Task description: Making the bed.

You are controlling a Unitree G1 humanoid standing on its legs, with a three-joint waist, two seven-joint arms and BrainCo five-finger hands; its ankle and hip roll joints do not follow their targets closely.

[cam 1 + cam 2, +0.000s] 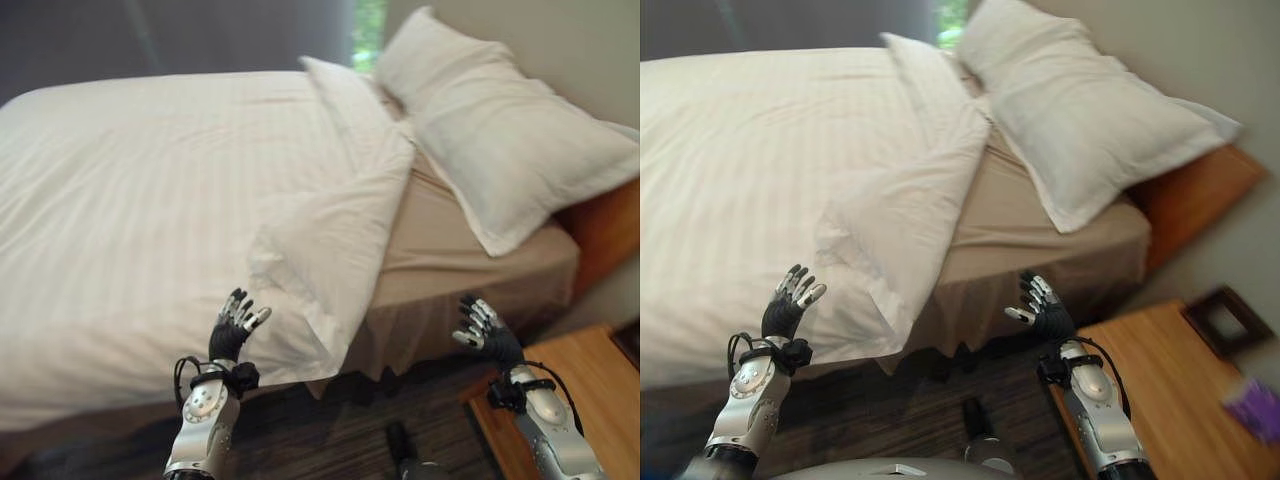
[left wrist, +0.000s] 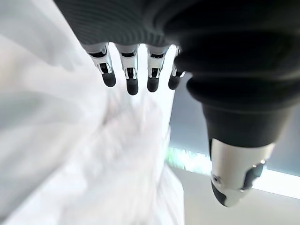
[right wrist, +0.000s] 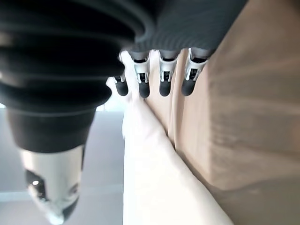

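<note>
Two hands: both raised at the bottom of the frame, palms toward the bed, holding nothing.
Left hand [image 1: 233, 332]: lower left of centre, fingers straight and spread, in front of the hanging edge of the duvet, apart from it as far as can be told.
Right hand [image 1: 484, 328]: lower right, fingers loosely extended, thumb apart, in front of the bed's side, touching nothing.
White duvet [image 1: 150, 210]: spread over the left and middle of the bed, faintly striped, draped over the near edge.
Folded-back corner [image 1: 335, 235]: turned over on itself along the duvet's right edge, running from upper centre down to lower centre, its tip hanging past the mattress side.
Beige fitted sheet [image 1: 450, 245]: bared to the right of the fold, from centre to right.
Two white pillows: large pillow [image 1: 505, 135] at upper right, lying slantwise and overhanging the mattress edge; second pillow [image 1: 345, 95] mostly hidden behind it, showing at its right end.
Wooden headboard [image 1: 608, 225]: right edge, behind the large pillow.
Wooden nightstand [image 1: 1160, 390]: lower right, beside the bed.
Dark curtain [image 1: 170, 40]: across the upper left, behind the bed.
</note>
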